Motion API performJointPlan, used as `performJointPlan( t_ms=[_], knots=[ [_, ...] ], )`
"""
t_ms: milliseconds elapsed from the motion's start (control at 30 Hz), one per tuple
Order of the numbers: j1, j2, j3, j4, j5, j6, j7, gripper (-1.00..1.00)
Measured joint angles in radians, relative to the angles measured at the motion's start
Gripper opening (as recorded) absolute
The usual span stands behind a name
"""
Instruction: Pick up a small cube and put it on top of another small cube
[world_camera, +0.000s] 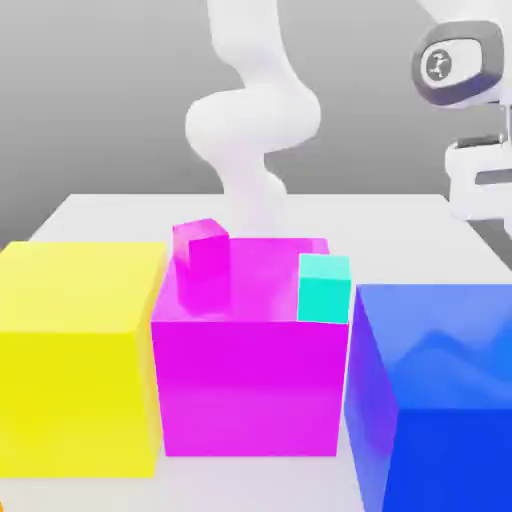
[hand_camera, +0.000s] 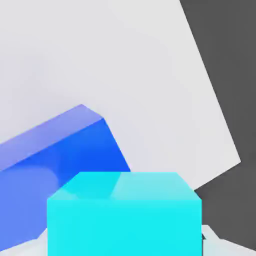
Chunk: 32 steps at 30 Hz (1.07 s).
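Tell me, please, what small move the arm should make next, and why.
Probably carry the cyan cube sideways, without lowering it, toward the small pink cube. In the hand view the cyan cube sits close under the camera, seemingly held, with the big blue block and the table beneath it, so it is not yet above the pink cube.

On the tabletop (world_camera: 100, 215), three big cubes stand in a row across the exterior view: left cube (world_camera: 75, 360), middle cube (world_camera: 250, 385), right cube (world_camera: 440, 400). A small cube (world_camera: 202, 255) sits at the middle cube's far upper edge. A second small cube (world_camera: 324, 288) is at its upper right corner.
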Motion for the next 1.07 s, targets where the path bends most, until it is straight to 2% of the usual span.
performJointPlan(
  t_ms=[700,800,933,967,1067],
  knots=[
    [-0.267,-0.613,-0.378,-0.097,-0.291,-0.662,-0.739,-1.00],
    [-0.263,-0.634,-0.449,-0.133,-0.301,-0.712,-0.853,-1.00],
    [-0.276,-0.609,-0.522,-0.243,-0.352,-0.597,-0.880,-1.00],
    [-0.279,-0.602,-0.535,-0.267,-0.364,-0.569,-0.879,1.00],
    [-0.279,-0.602,-0.535,-0.267,-0.364,-0.569,-0.879,1.00]
  ],
)
